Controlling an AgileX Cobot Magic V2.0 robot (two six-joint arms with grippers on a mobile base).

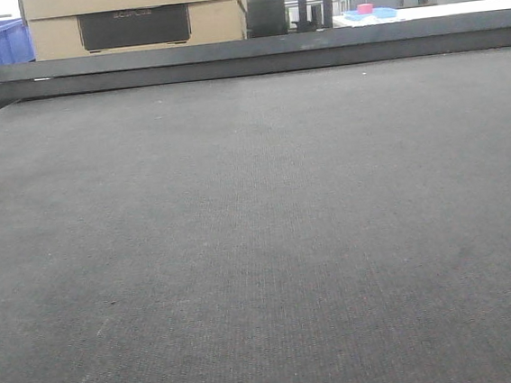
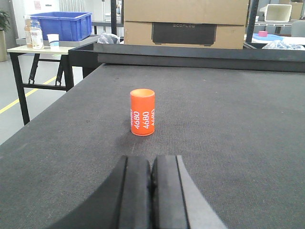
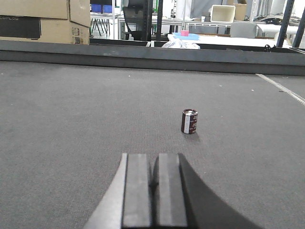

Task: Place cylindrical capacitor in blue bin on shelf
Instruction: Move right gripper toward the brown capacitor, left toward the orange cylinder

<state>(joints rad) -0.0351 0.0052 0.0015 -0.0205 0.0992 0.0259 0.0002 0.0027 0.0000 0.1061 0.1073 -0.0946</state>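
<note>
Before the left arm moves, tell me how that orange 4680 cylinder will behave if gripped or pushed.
The orange cylinder stands upright on the textured mat, so a high push would probably tip it; on its side it would likely roll. Its smooth round wall looks rigid but might slip in the left gripper.

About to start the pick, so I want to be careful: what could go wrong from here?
The left tool is shut; driven forward like that it would likely knock over the upright cylindrical capacitor, which could roll. A small dark cylinder stands before the right tool and might be grabbed by mistake. The front view catches the capacitor only at its left edge.
</note>
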